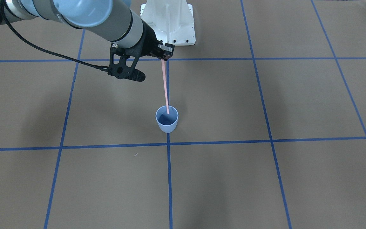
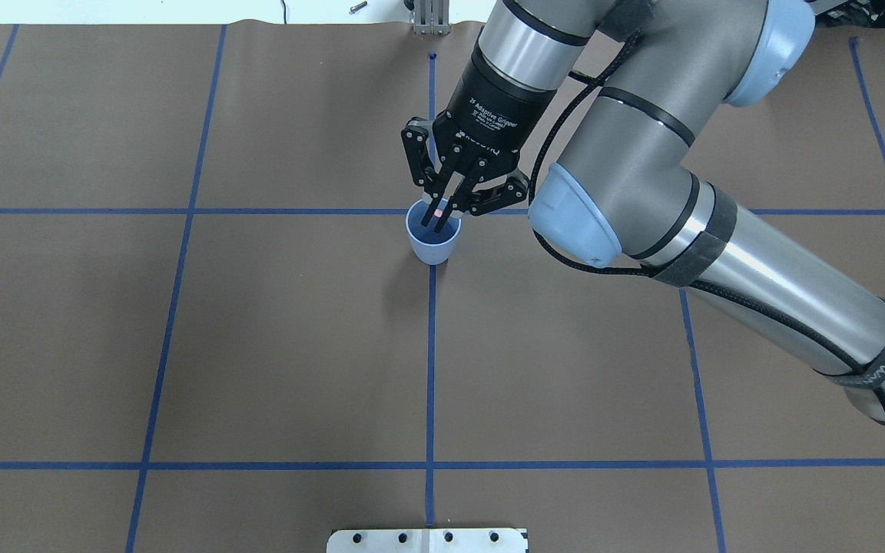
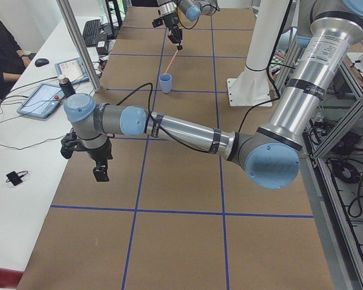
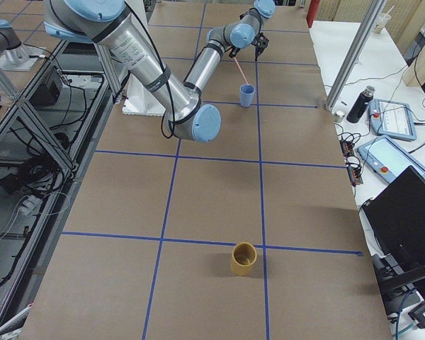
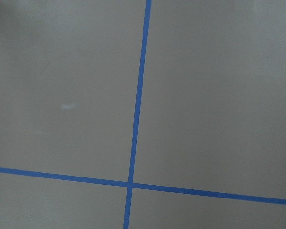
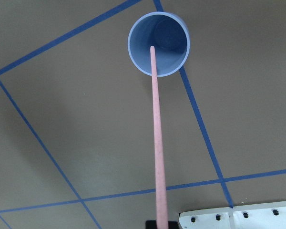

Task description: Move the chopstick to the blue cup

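Observation:
My right gripper [image 2: 440,217] is shut on the top end of the pale pink chopstick [image 1: 165,86], which hangs at a slant. Its lower tip sits over the mouth of the blue cup [image 1: 166,119], about at rim height. The cup stands upright on a blue tape line. The right wrist view looks down the chopstick [image 6: 156,133] into the blue cup [image 6: 158,43]. The gripper also shows in the front-facing view [image 1: 164,55]. My left gripper [image 3: 100,172] hangs above the table far from the cup, and I cannot tell if it is open.
A tan cup [image 4: 244,258] stands far from the blue cup, at the table's right end. White arm base plates [image 1: 170,22] sit on the robot's side. Tablets and a bottle [image 4: 359,103] lie on the side bench past the table edge.

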